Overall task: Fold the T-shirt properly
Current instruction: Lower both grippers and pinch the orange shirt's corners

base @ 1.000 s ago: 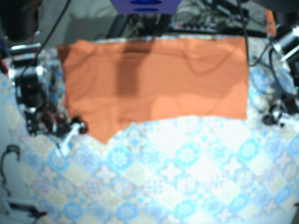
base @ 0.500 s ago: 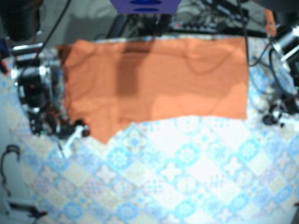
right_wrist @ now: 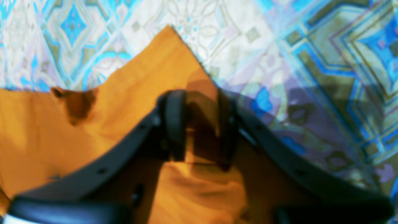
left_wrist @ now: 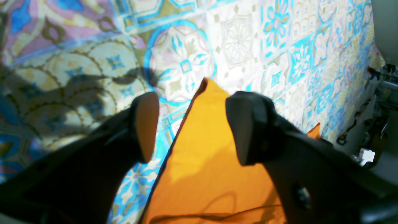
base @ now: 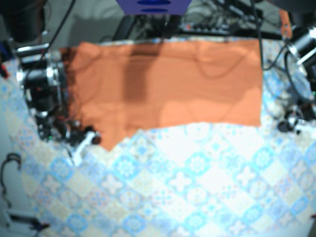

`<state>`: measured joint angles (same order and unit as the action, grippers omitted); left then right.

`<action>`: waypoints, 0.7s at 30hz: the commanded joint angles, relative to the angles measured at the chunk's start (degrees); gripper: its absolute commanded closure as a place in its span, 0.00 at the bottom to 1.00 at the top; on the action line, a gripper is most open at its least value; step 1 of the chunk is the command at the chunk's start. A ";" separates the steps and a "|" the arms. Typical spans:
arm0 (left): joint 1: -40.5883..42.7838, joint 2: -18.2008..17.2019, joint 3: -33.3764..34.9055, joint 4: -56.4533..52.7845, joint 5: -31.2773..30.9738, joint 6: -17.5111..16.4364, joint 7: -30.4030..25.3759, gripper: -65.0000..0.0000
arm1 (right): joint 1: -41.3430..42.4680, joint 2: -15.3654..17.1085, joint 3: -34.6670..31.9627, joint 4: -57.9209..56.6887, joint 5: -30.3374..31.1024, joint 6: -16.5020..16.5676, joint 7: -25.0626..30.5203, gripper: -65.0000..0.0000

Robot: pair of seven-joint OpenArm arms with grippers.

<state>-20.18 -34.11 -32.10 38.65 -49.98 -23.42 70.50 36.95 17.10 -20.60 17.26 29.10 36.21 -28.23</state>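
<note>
A patterned blue-and-white tablecloth (base: pixel 197 187) is seen spread over the whole table. The orange T-shirt (base: pixel 197 84) is laid flat across the table's 12 o'clock half, and its lower edge is drawn into a point toward 8 o'clock. In the base view, that pointed corner (base: pixel 106 147) is met by the right arm, which is placed at the table's 9 o'clock side.

In the right wrist view, the right gripper (right_wrist: pixel 200 124) is seen drawn nearly together over the shirt just inside its right edge, with a shadowed fold of fabric between the closing jaws. The cloth is bunched just below them, and the shirt's tip is pointed toward 8 o'clock.

In the left wrist view, the left gripper (left_wrist: pixel 193 105) is held spread wide, with nothing gripped. A sharp corner of the shirt (left_wrist: pixel 203 85) is framed between the two fingers and pointed toward 4 o'clock. The blurred base view shows this gripper at the table's 3 o'clock edge.
</note>
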 commanded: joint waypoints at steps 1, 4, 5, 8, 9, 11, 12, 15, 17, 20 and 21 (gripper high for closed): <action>-1.22 -1.45 -0.21 1.04 -1.06 -0.36 -0.30 0.44 | 1.07 0.35 -0.63 0.72 -1.45 0.41 -0.91 0.81; -1.22 -1.28 -0.21 1.04 -1.06 -0.36 -0.30 0.44 | 1.07 0.35 -1.33 0.81 -1.89 0.41 -0.83 0.91; -1.22 -1.28 -0.21 1.04 -1.06 -0.36 -0.30 0.44 | 1.07 0.35 -1.69 0.81 -1.89 0.32 -0.83 0.94; -1.22 -1.28 -0.21 1.13 -1.06 -0.45 0.84 0.43 | 1.07 0.35 -1.77 0.81 -1.89 0.32 -0.83 0.99; -1.22 -1.28 -0.21 1.30 -1.14 -0.54 1.37 0.43 | 1.07 0.35 -1.77 0.81 -1.89 0.32 -0.83 0.99; -1.22 -0.93 -0.12 3.68 -1.14 -0.54 2.16 0.43 | 1.07 0.35 -1.77 0.81 -1.98 0.32 -0.83 0.99; -1.22 -0.22 -0.12 4.82 -1.14 -0.54 2.60 0.43 | 1.07 0.35 -1.77 0.81 -1.98 0.32 -0.83 0.99; -1.22 1.18 -0.12 7.02 -1.14 -0.54 4.36 0.43 | 1.07 0.35 -1.77 0.81 -1.98 0.32 -0.83 0.99; -1.31 1.36 -0.12 7.19 -1.14 -0.54 4.53 0.43 | 1.07 0.35 -1.77 0.81 -1.98 0.32 -0.83 0.99; -1.31 2.77 -0.03 7.10 -1.14 -0.54 4.53 0.43 | 1.07 0.35 -1.77 0.90 -1.98 0.32 -0.83 0.99; -1.31 2.86 -0.03 7.10 -1.14 -0.54 4.53 0.43 | 0.98 0.35 -1.77 0.90 -1.98 0.32 -0.74 0.99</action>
<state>-20.05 -30.17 -32.01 44.95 -49.89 -23.83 75.26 36.95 17.12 -22.20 17.69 27.81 36.18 -28.05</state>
